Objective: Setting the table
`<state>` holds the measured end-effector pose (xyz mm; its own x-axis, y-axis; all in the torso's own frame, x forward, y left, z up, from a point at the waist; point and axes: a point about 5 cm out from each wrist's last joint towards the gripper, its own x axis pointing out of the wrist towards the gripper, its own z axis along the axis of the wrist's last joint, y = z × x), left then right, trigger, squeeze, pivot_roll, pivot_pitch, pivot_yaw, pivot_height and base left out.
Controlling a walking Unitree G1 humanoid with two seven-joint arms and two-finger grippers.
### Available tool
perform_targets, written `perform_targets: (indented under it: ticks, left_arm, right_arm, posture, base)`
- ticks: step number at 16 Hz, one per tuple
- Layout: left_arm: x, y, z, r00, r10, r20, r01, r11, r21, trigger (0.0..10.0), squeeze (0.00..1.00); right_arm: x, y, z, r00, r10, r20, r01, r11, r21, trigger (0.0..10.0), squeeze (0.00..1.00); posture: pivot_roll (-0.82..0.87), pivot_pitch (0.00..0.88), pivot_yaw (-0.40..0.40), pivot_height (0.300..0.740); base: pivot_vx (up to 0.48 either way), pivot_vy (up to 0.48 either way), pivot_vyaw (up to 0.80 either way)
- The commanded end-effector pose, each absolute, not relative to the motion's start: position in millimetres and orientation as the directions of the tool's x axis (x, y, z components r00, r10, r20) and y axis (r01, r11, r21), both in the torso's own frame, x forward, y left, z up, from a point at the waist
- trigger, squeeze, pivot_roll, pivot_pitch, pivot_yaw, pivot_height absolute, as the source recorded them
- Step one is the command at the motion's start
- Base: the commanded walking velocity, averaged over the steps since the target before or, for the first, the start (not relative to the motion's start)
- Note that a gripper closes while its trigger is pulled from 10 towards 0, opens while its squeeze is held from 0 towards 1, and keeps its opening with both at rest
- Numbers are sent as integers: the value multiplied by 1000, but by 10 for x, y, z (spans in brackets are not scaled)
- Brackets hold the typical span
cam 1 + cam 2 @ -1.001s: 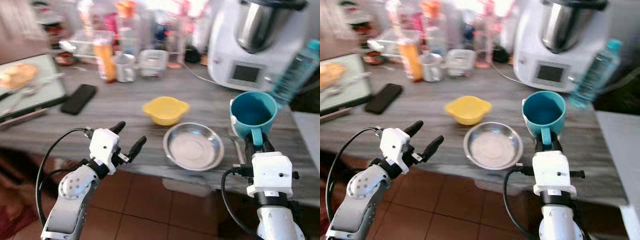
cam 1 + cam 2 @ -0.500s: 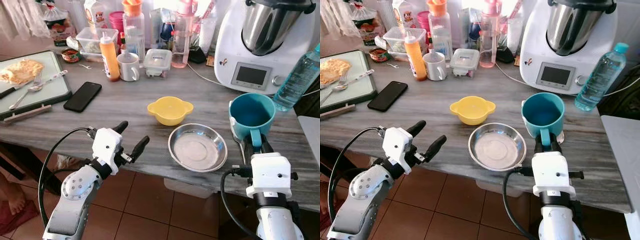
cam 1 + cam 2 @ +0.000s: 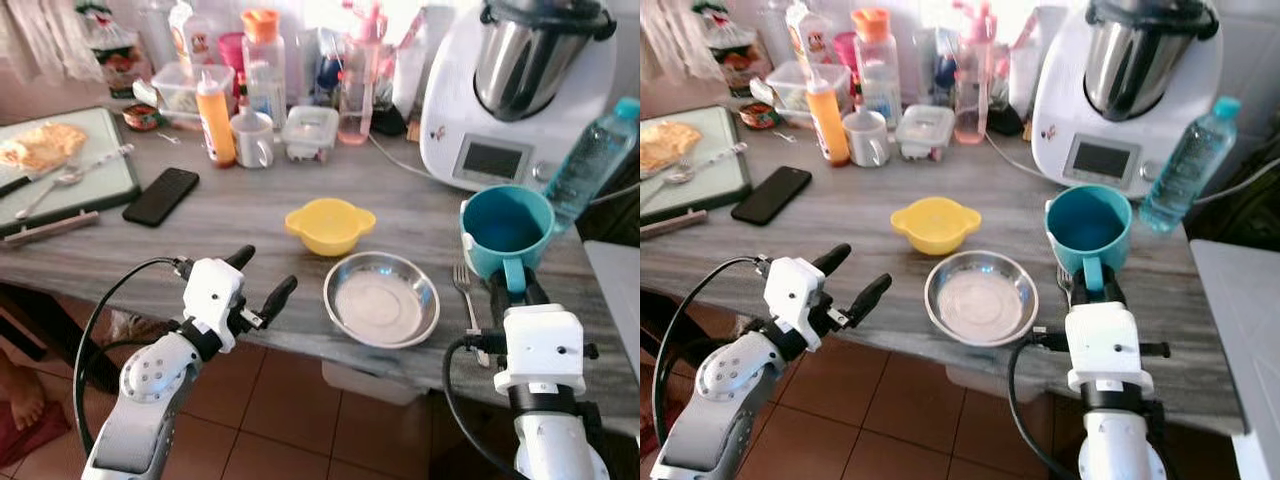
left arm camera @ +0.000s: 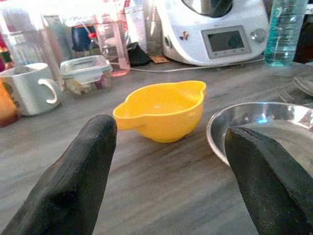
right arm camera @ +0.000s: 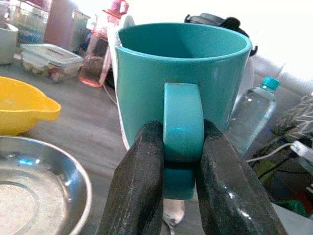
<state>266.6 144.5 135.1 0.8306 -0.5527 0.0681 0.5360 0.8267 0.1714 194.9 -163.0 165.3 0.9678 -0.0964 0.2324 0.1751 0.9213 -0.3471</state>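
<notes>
While its lower handle hides between the pinching fingers, teal mug [image 5: 182,83] clamped by right gripper [image 5: 180,161], left gripper [image 4: 168,161] spread, yellow bowl [image 4: 164,110] beyond, labels unreadable.

the two head views look from above, forward and down over the grey wooden table [image 3: 250,215], taking in both arms at the near edge and the crowded far side with the white kitchen machine [image 3: 515,95]. they are a stereo pair, the right eye shifted slightly sideways, so both share almost the whole scene. the left wrist view sits low, close to the tabletop, looking out between its two black fingers [image 4: 73,181] at the yellow bowl [image 4: 164,110] and the steel plate [image 4: 266,129]. the right wrist view is very near the teal mug [image 5: 183,93], facing its handle, and shares the bowl, plate and water bottle [image 5: 249,120] with the others.
</notes>
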Motion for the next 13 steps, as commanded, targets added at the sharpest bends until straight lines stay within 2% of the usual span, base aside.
perform_targets:
  ticks: [1,7,13]
  left_arm:
    - [2665,1452,1372,831,-553,66,535,825,180,10000,0]
    - [2672,1449,1372,829,-556,63,538,823,182,10000,0]
    - [2713,1505,1390,841,-537,64,521,835,176,10000,0]
  right_arm:
    - [1951,-1627,1666,965,-95,243,180,918,-354,10000,0]
    - [1958,-1615,1659,966,-95,242,179,919,-352,10000,0]
    - [1968,-1614,1645,967,-93,239,175,920,-351,10000,0]
  posture:
    - [71,74,-10,740]
    - [71,74,-7,740]
    - [78,79,-9,740]
  base:
    - [0,-480,0]
    - [0,-326,0]
    - [0,0,0]
